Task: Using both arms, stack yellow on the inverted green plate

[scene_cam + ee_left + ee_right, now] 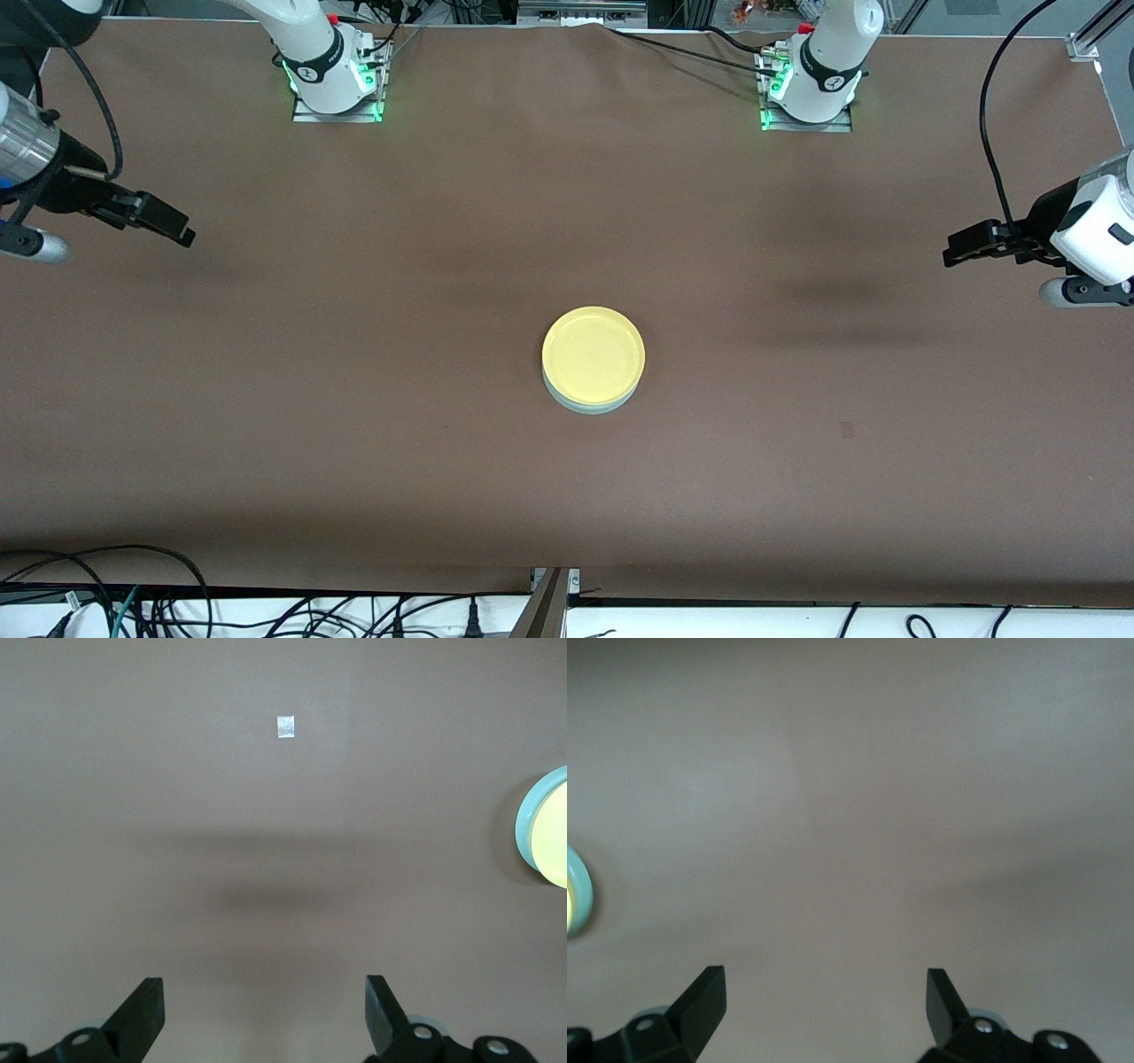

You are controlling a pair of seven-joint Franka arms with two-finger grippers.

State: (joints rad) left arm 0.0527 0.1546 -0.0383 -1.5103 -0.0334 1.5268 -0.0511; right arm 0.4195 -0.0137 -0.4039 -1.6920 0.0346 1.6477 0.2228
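seemingly yellow (593,354) sits on green plate (588,407), both hands (264,1014) (826,1010) open.

round pale yellow plastic plate (593,354) on round pale mint-green plate (588,407), mid-table | left gripper (955,249) over left arm's end, fingers apart | right gripper (182,231) over right arm's end, fingers apart | both well apart from stack

Yellow plate (593,353): smooth plastic, faint sheen, resting on the green plate (585,406), likewise smooth plastic. Under both plates, the table (354,399) cover: matt brown, cloth-like. Gripper fingers (142,1014): matt black.
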